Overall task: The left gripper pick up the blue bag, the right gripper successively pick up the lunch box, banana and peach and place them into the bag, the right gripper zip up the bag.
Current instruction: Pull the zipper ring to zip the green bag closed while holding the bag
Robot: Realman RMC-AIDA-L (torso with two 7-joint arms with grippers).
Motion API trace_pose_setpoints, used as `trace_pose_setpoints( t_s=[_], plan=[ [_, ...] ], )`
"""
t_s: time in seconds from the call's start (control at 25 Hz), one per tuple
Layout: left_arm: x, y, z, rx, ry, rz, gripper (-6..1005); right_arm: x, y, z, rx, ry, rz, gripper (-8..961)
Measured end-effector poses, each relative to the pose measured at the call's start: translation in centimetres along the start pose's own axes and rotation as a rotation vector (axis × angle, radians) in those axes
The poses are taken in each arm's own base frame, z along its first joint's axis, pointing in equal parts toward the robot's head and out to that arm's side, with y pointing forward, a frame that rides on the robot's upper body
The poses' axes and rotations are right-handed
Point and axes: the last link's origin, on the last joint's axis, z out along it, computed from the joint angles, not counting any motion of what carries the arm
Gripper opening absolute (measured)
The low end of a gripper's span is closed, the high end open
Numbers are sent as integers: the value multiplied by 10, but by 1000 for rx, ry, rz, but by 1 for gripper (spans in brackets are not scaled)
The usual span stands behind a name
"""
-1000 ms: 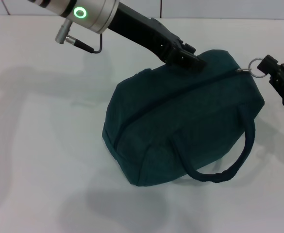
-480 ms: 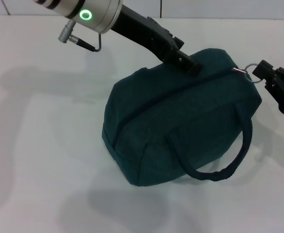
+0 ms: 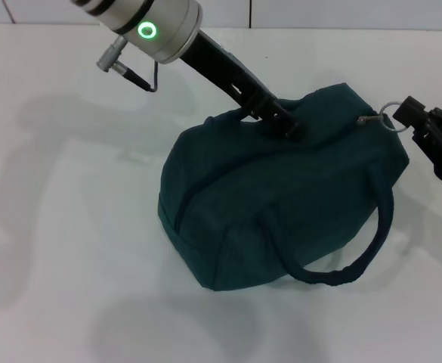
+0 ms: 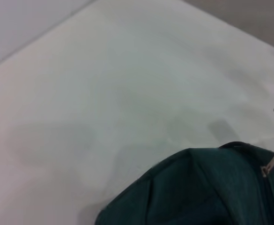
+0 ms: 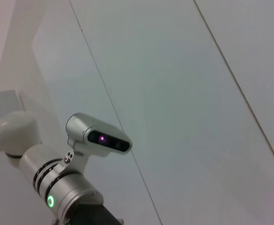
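Observation:
The blue bag (image 3: pixel 281 204) sits on the white table with its zipper line closed along the top. My left gripper (image 3: pixel 279 123) presses into the bag's top at the far handle, shut on it. At the bag's right end my right gripper (image 3: pixel 411 117) is shut on the metal ring pull (image 3: pixel 389 118). The near handle (image 3: pixel 357 257) hangs down the front. In the left wrist view the bag (image 4: pixel 197 192) fills the lower part, with the zipper pull (image 4: pixel 271 165) at its edge. The lunch box, banana and peach are out of view.
White table (image 3: pixel 69 249) spreads around the bag on the left and front. A wall runs along the far edge. The right wrist view shows only the wall and the left arm's silver wrist (image 5: pixel 62 197) with its green ring.
My left gripper has moved down, and the bag's top has sunk under it. The right gripper with the ring pull has shifted a little lower and left.

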Motion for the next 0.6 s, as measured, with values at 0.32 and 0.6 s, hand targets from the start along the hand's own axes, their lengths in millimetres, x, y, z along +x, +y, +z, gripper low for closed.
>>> trace_pose_setpoints(
  t_s=[0.32,0.6],
  plan=[
    [4,4,-6,-17,-30,6,844,0,1,-2,-2,-3,0,18],
    [3,3,-7,-15,-32,15,625,0,1,-3,2,-5,0,17]
  ],
)
